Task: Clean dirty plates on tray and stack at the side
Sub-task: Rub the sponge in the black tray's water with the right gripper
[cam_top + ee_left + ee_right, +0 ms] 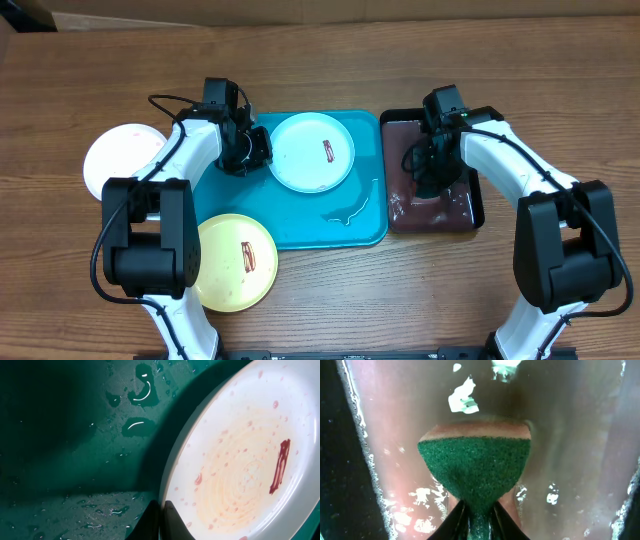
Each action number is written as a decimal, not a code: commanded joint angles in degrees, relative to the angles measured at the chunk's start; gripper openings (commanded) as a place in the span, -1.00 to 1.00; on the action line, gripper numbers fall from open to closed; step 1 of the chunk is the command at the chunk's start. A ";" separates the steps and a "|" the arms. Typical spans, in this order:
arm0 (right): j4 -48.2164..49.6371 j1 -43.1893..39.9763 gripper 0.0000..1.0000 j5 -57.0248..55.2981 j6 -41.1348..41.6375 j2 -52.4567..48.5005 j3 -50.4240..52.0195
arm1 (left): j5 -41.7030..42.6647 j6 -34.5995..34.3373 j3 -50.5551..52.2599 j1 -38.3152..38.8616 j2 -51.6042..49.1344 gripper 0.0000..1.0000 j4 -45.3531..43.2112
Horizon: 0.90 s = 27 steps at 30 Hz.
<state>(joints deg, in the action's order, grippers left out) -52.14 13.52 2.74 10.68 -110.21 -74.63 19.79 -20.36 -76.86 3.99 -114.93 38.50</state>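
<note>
The light cyan plate (pixel 312 152) lies at the back of the turquoise tray (pixel 330 228) and bears a brown-red smear. My left gripper (pixel 256 150) is shut on its left rim. In the left wrist view the fingers (pixel 162 520) pinch the rim of the plate (pixel 245 450) over the wet tray (pixel 65 435). The yellow-green plate (pixel 235 262), also smeared, lies at the tray's front left corner, mostly on the table. The white plate (pixel 120 160) lies on the table left of the tray. My right gripper (pixel 425 160) is shut on a green sponge (pixel 475 465).
A smaller black tray (pixel 470 215) with brownish soapy water (pixel 580 435) stands right of the turquoise tray, and the sponge is dipped in it. Water puddles (pixel 345 213) lie on the turquoise tray. Both arms reach in from the front edge of the wooden table.
</note>
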 commanded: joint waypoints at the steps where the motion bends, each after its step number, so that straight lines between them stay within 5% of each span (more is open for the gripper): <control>1: -0.72 0.39 -0.46 0.33 0.00 -0.26 -0.13 | 1.25 1.09 -0.98 -0.20 -0.87 -0.89 -0.35; 4: -1.33 0.42 -0.09 0.35 0.02 -0.26 -0.04 | 1.25 1.09 -0.98 -0.20 -0.87 -0.89 -0.42; 18: 1.46 0.68 -0.16 0.35 0.02 -0.28 1.84 | 1.25 1.09 -0.98 -0.20 -0.87 -0.89 -0.42; 21: 2.16 0.68 -0.32 0.35 0.02 -0.28 2.25 | 1.22 1.09 -0.98 -0.20 -0.87 -0.88 -0.42; 27: 1.46 0.68 -0.23 0.35 0.00 -0.28 2.25 | 1.25 1.09 -0.98 -0.20 -0.87 -0.88 -0.42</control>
<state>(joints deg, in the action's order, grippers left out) -50.30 13.72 2.76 10.52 -110.21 -72.95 19.99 -20.36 -76.86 3.99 -114.93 38.11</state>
